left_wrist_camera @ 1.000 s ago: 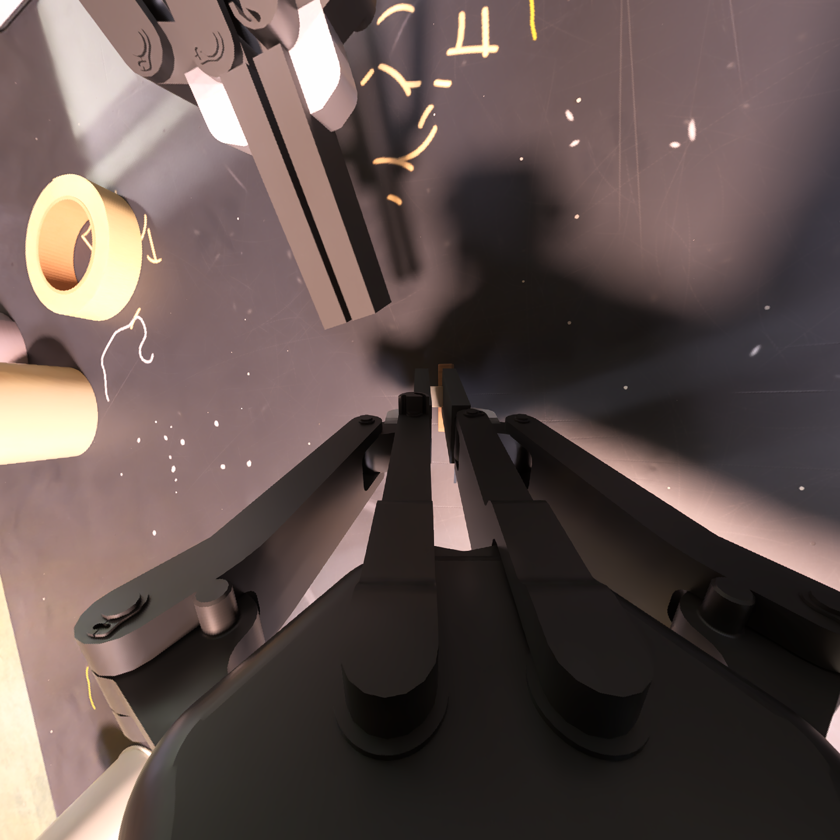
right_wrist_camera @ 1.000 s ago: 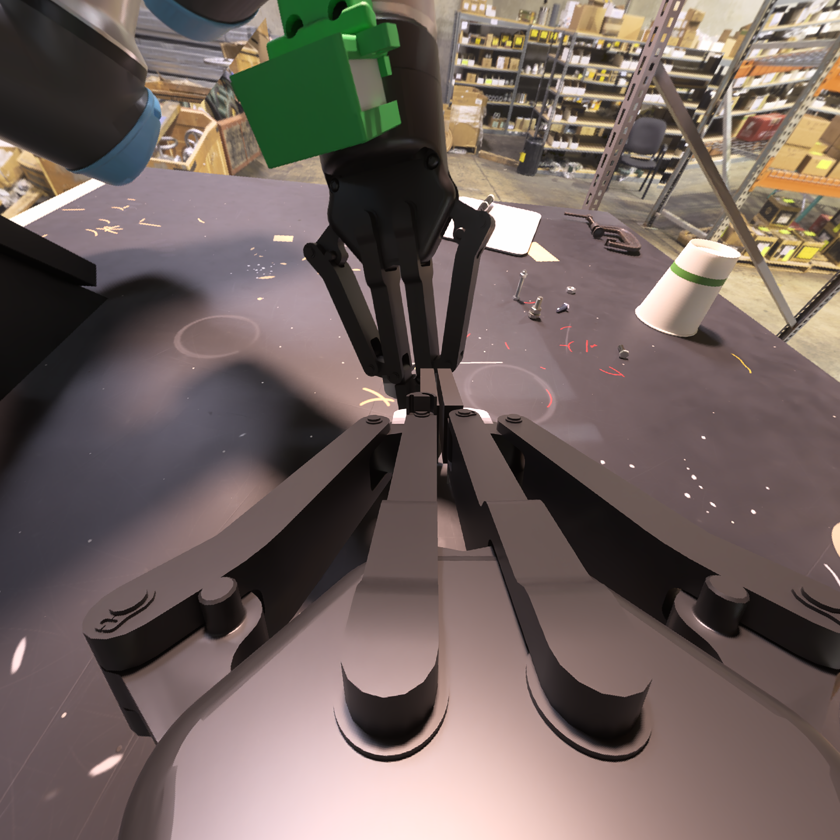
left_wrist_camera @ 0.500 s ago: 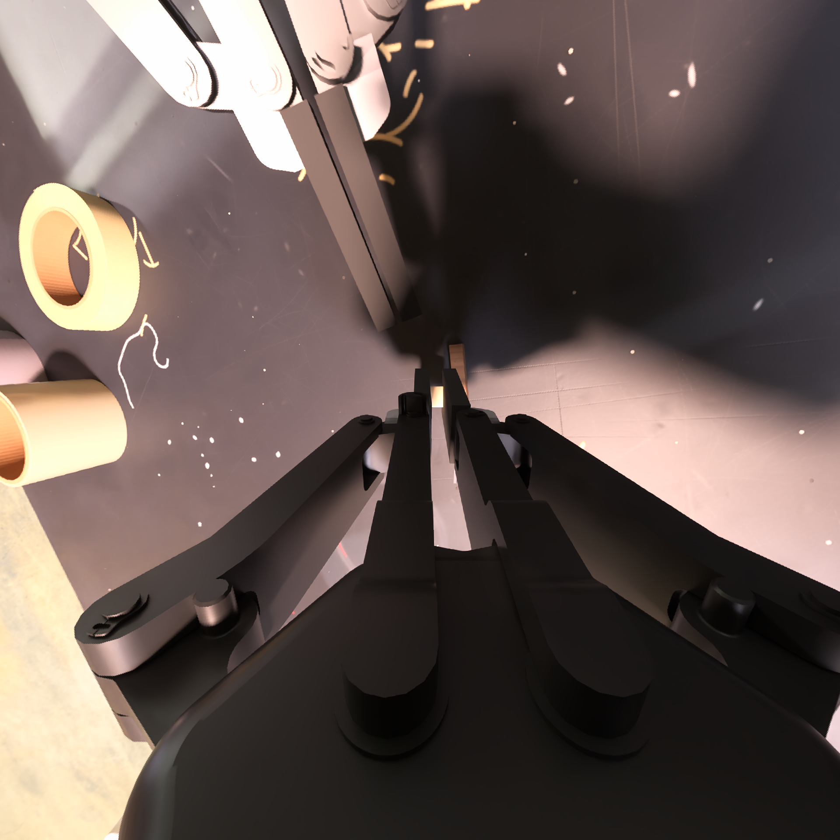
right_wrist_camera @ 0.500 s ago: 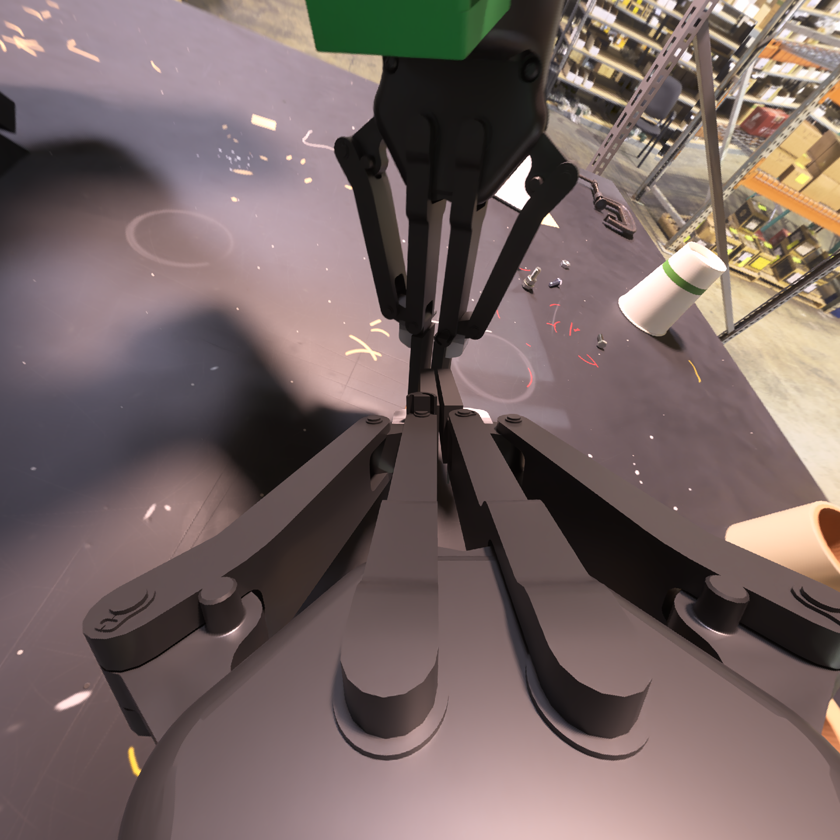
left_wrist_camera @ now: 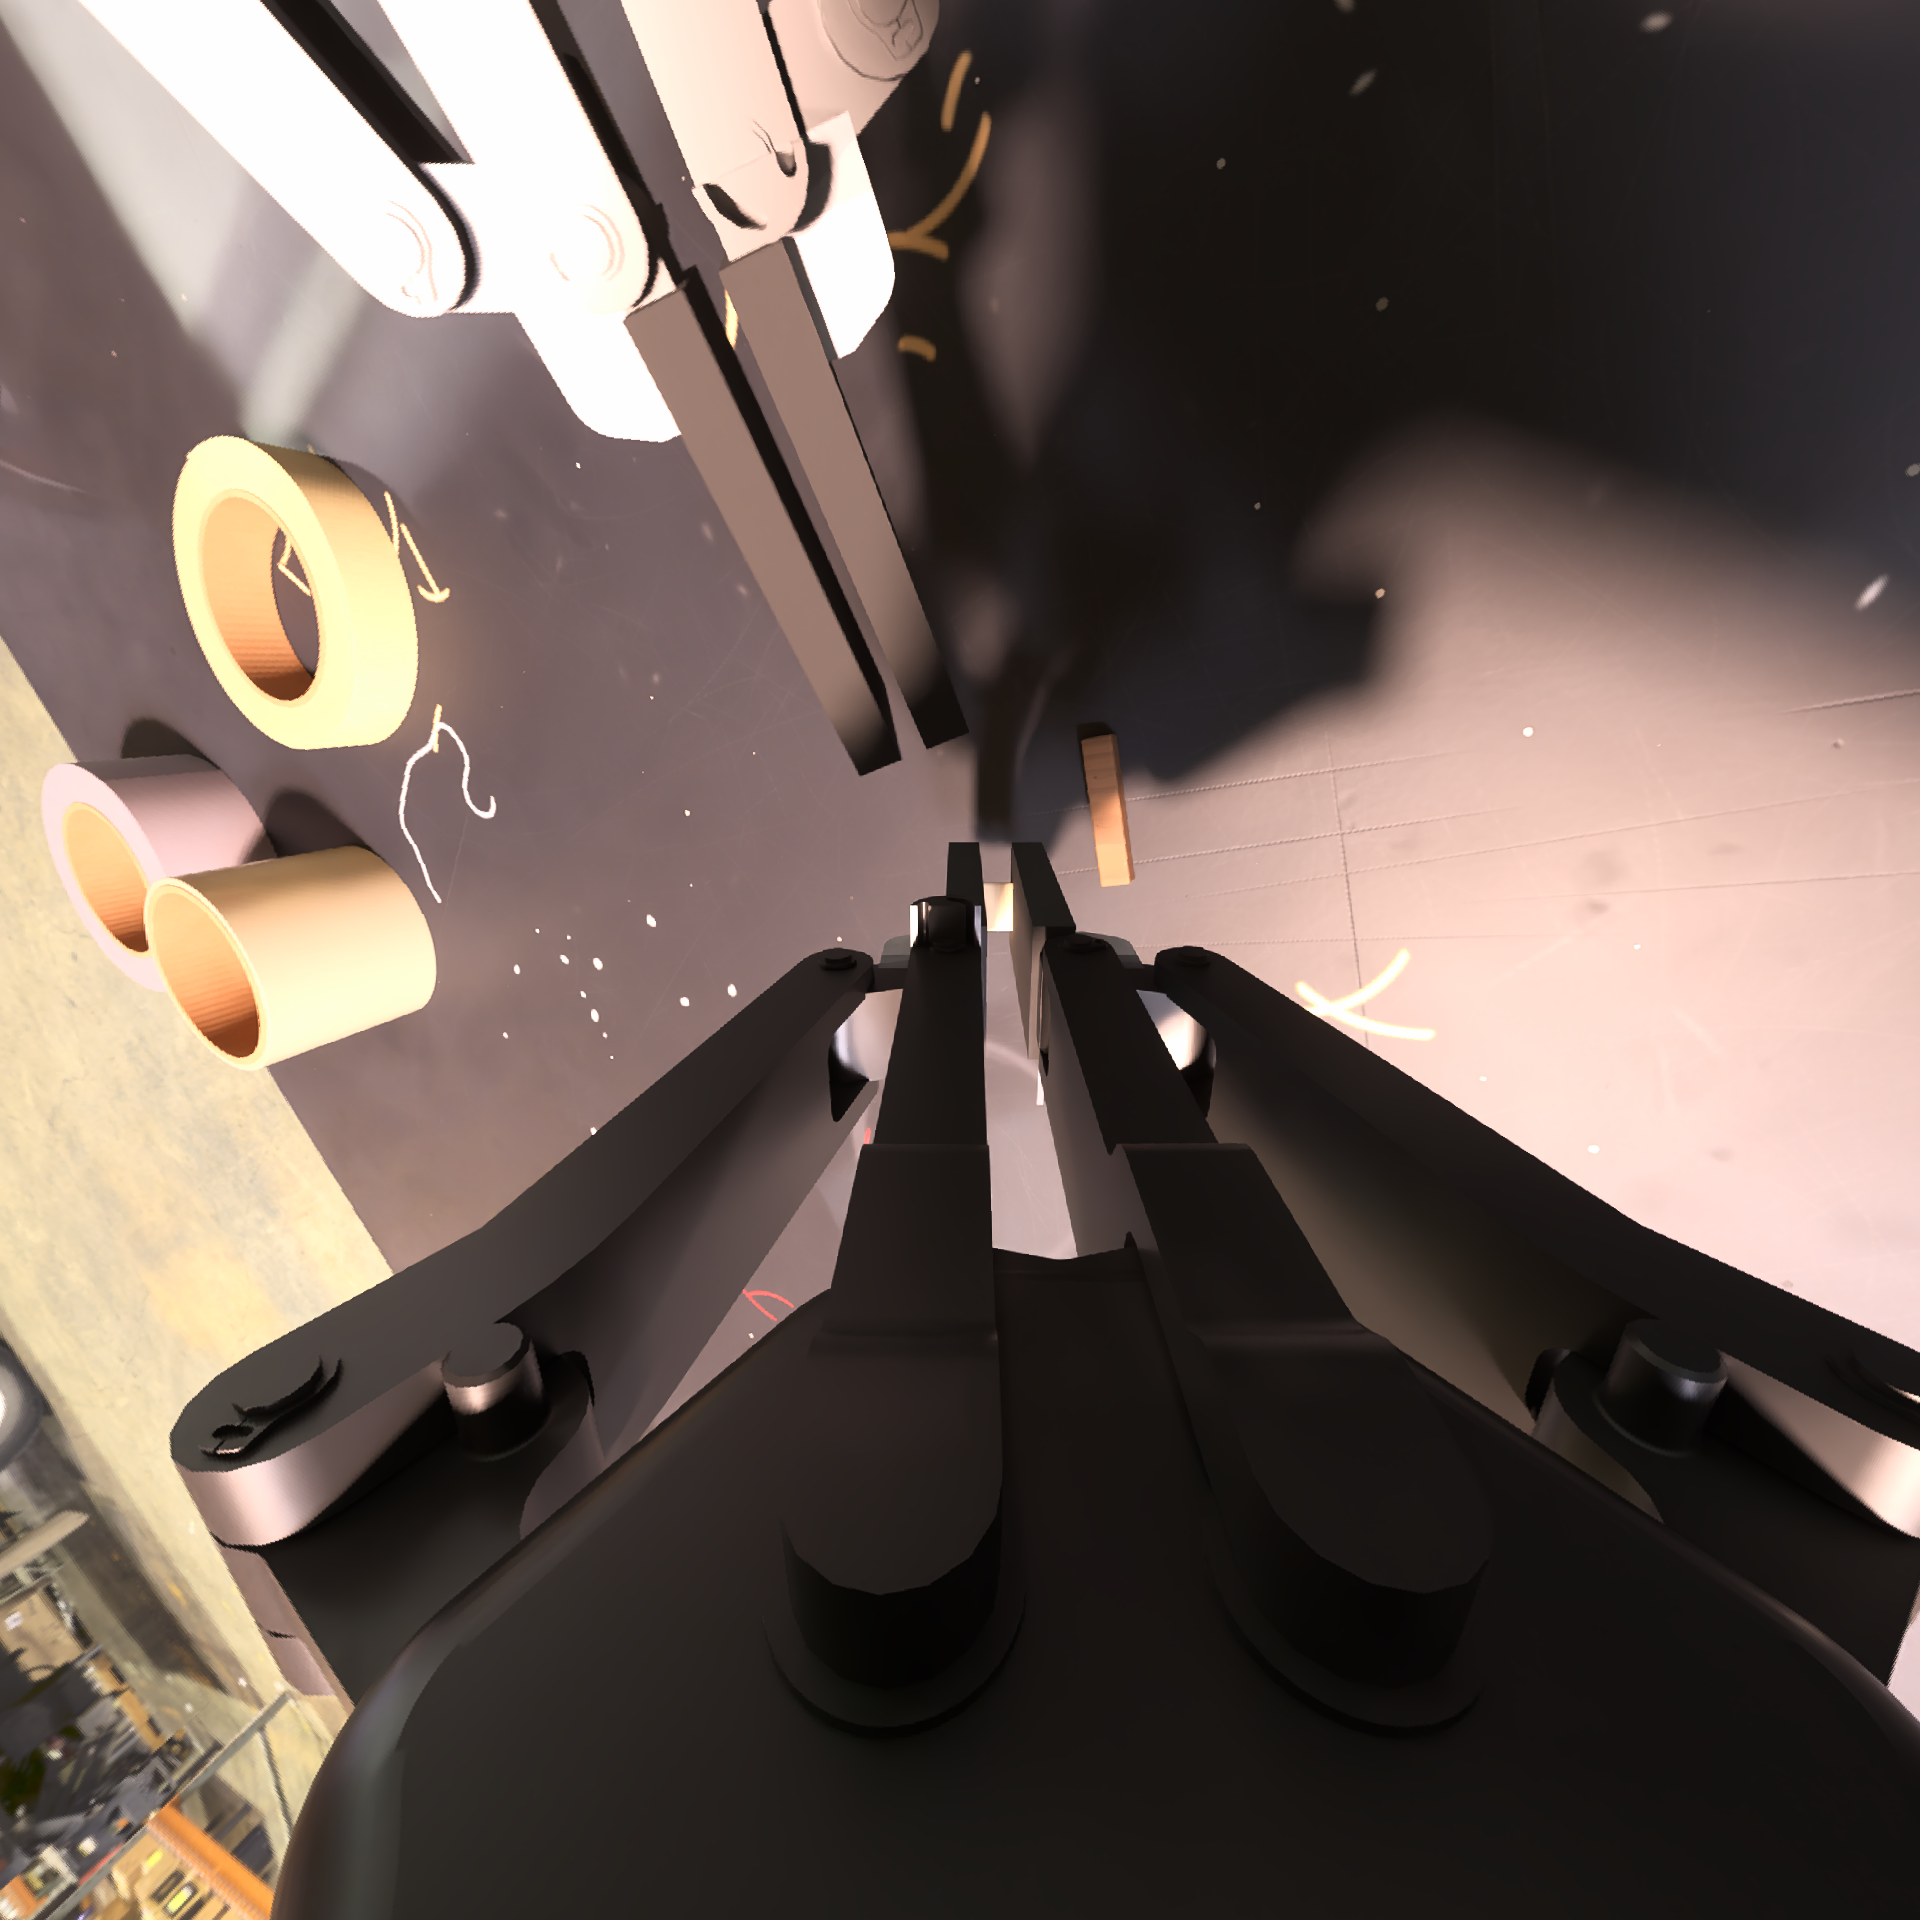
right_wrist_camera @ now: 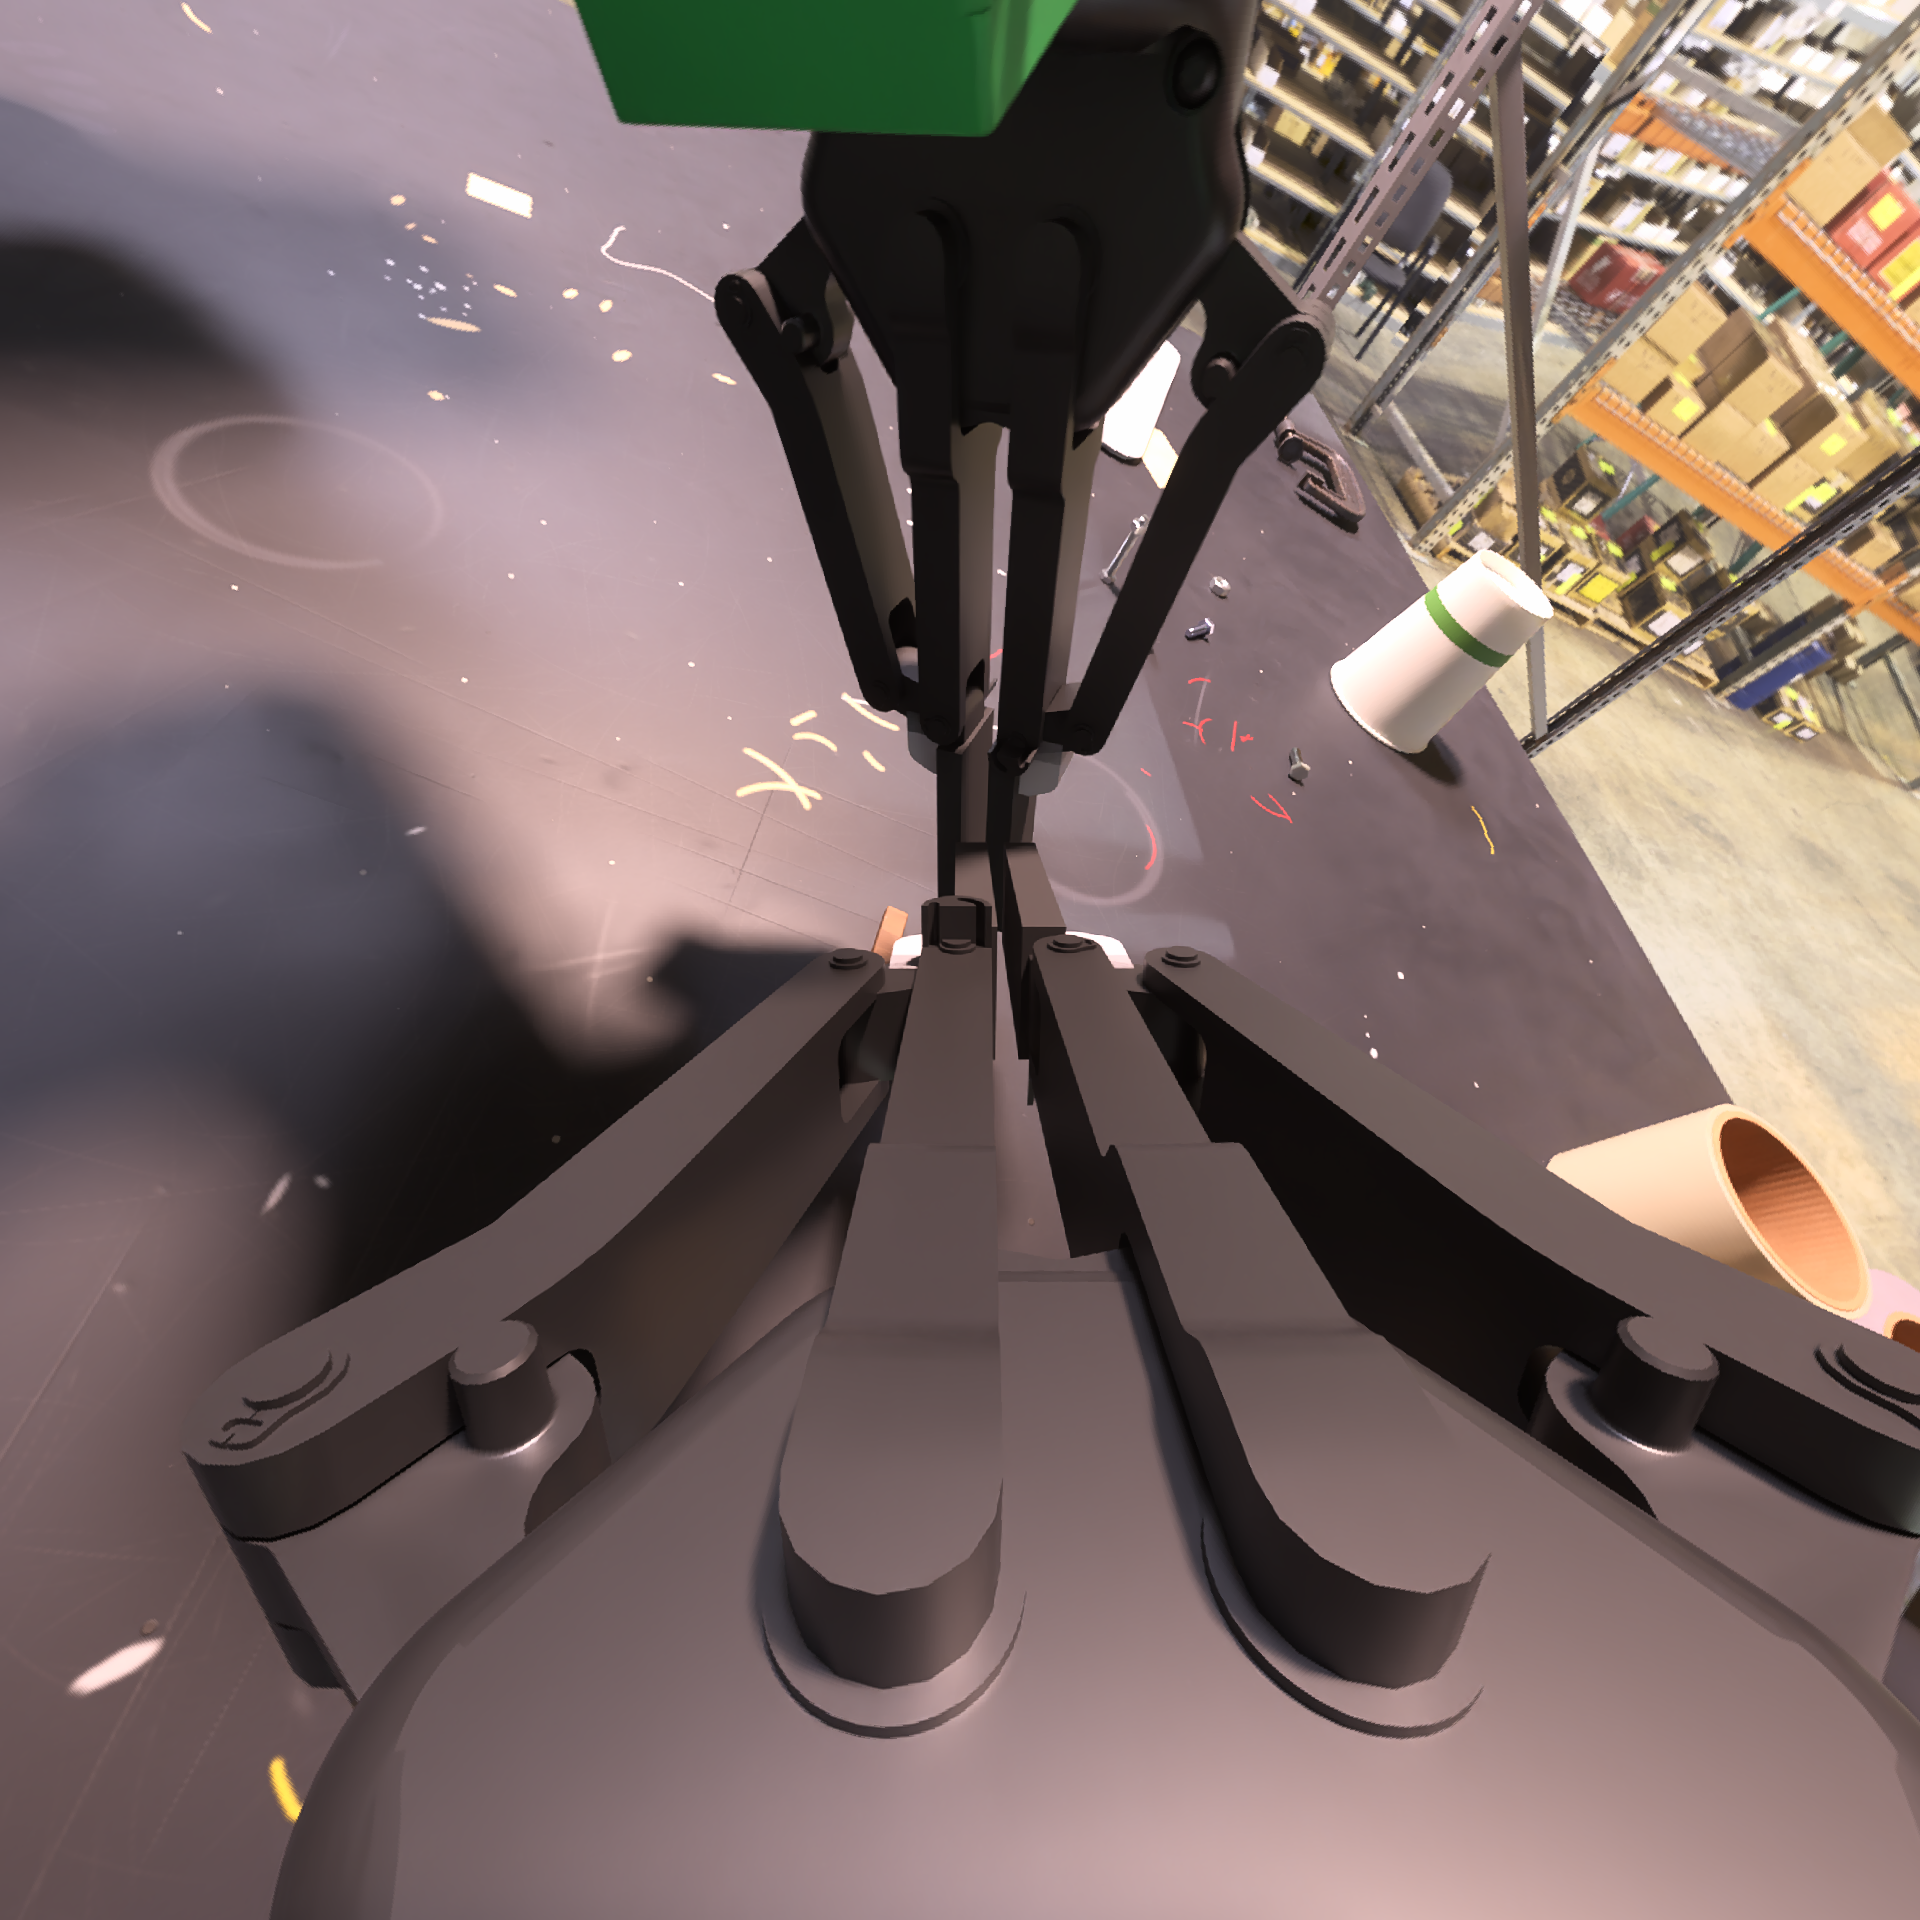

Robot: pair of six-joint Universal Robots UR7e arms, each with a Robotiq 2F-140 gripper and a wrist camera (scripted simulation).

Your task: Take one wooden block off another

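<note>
My left gripper [left_wrist_camera: 997, 873] is shut on a small pale wooden block [left_wrist_camera: 998, 902], of which only a sliver shows between the fingertips, above the dark table [left_wrist_camera: 1558, 883]. A second wooden block [left_wrist_camera: 1104, 805] lies on the table just beyond and to the right of those tips, apart from them. My right gripper [right_wrist_camera: 995, 914] is shut with nothing visible in it. It also shows in the left wrist view [left_wrist_camera: 906, 740], tips close to the left gripper's. The left gripper also shows in the right wrist view [right_wrist_camera: 975, 831]. An edge of the lying block [right_wrist_camera: 890, 928] peeks out beside my right gripper's left finger.
A tape roll [left_wrist_camera: 296, 592] and two cardboard tubes [left_wrist_camera: 301, 951] sit near the table edge to the left. In the right wrist view, an upturned paper cup [right_wrist_camera: 1439, 655], loose bolts [right_wrist_camera: 1205, 623], a clamp [right_wrist_camera: 1320, 478] and a tube [right_wrist_camera: 1745, 1205] lie toward the right edge.
Both grippers have risen from the table, staying shut. The lying block, earlier hidden at my left fingertips, now shows apart from them on the table.
</note>
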